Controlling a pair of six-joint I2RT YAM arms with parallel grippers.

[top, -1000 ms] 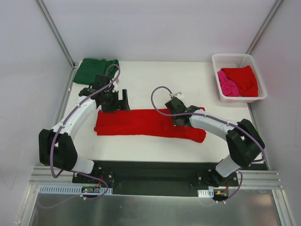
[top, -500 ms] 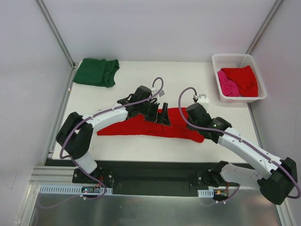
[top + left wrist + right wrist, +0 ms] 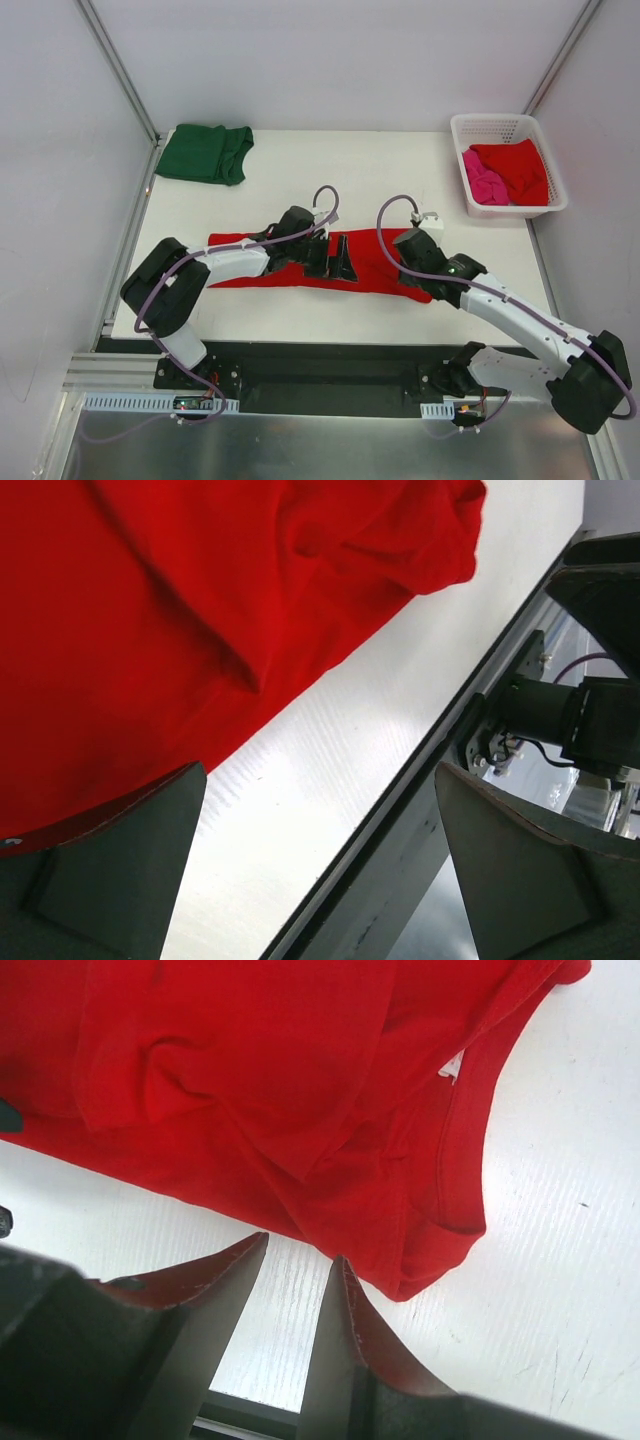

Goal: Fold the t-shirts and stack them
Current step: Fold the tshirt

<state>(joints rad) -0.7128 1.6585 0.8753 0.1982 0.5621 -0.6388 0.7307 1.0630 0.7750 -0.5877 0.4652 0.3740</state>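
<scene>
Bright, even light is coming from overhead, washing the white tabletop (image 3: 400, 170) and leaving only faint, soft shadows beneath the arms. The top view is looking sharp throughout. In the wrist views the red t-shirt (image 3: 150, 630) is showing gentle shading in its folds, while the left end effector (image 3: 320, 770) and right end effector (image 3: 300, 1250) are looking slightly soft up close.

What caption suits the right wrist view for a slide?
Right end effector, narrowly open and empty, at the edge of the red t-shirt on the white table.
</scene>
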